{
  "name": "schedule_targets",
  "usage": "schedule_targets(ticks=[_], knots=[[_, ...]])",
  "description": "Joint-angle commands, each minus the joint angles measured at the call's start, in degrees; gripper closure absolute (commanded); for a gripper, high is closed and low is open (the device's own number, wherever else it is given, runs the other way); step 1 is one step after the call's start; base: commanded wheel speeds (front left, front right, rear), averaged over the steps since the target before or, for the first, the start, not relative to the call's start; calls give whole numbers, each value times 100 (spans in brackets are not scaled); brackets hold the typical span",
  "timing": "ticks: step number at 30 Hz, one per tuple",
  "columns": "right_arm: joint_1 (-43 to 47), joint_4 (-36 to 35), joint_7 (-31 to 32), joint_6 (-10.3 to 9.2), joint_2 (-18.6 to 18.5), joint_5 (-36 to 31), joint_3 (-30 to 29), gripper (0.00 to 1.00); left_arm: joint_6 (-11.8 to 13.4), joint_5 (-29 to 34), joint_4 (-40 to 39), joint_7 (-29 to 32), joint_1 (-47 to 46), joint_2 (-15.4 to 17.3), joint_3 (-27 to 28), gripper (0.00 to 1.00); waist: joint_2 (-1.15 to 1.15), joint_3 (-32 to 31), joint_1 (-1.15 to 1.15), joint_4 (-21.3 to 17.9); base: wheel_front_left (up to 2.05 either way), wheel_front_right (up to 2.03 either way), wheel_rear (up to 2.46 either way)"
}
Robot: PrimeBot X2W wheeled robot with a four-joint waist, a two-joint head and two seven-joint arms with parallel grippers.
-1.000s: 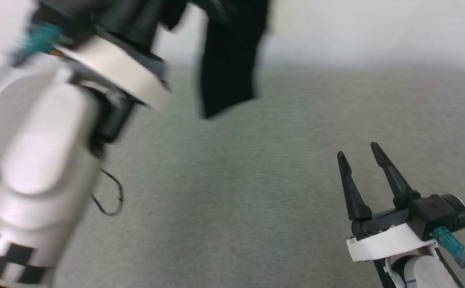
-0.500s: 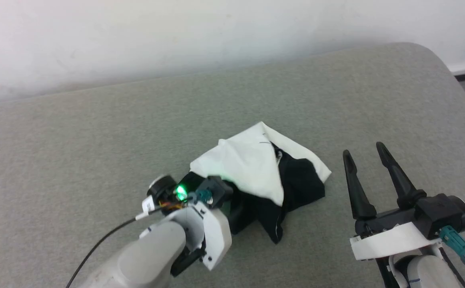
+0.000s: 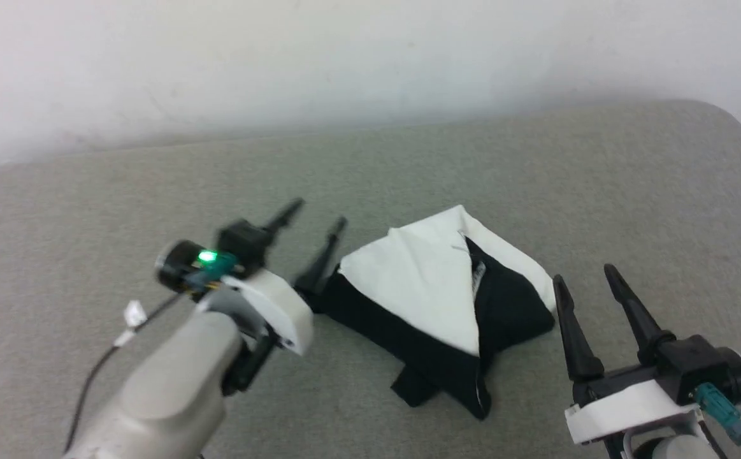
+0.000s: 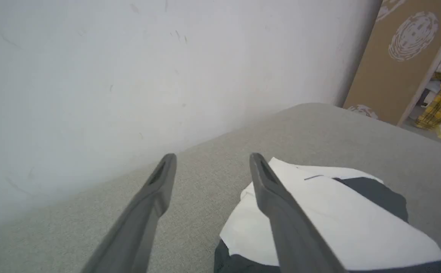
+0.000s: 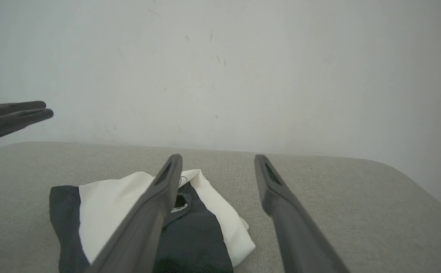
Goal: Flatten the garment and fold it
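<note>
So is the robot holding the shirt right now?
No, the shirt lies loose on the grey cushion, and the left fingers and right fingers are open with nothing between them.

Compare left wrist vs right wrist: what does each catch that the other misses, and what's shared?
Left wrist, not right wrist: a brown board and yellow plaid cloth beyond the far end. Right wrist, not left wrist: the open right gripper and a small label on the black fabric. Both: the crumpled garment on the grey surface, the white wall, and the open left gripper.
</note>
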Motion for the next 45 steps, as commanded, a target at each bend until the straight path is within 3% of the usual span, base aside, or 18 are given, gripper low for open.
schedule_targets(ticks=[1,7,13,21,32,35,40,43,45], knots=[[95,30,-26,-11,17,-31,-20,0,189,-85,-237,-41,172,146,300,0,0,-361,0,391,0,0,0],[325,176,-26,-11,17,-60,-28,0,828,148,-1817,-50,1312,267,1707,0,0,-554,0,647,0,0,0],[470,299,-26,-11,17,-62,11,0,1103,690,-2776,-51,2849,-166,2501,0,0,-666,0,742,0,0,0],[495,325,-26,-11,17,-38,53,0,982,1168,-2819,-52,3927,-669,2825,0,0,-664,0,733,0,0,0],[458,311,-26,-11,17,44,213,0,377,1392,-2377,36,3938,-904,2867,0,0,-506,0,593,0,0,0],[399,272,-26,-11,17,24,244,0,237,1317,-2398,580,3660,-922,2671,0,0,-359,0,506,0,0,0],[253,185,-26,-11,17,1,255,0,54,1051,-2487,2009,2941,-1102,2303,0,0,49,0,287,0,0,0],[163,142,-26,-11,17,17,297,0,36,949,-2352,2862,2483,-1196,2098,0,0,288,0,111,0,0,0],[100,117,-26,-11,17,21,328,0,152,1027,-2218,3253,2145,-1216,2059,0,0,449,0,-18,0,0,0]])
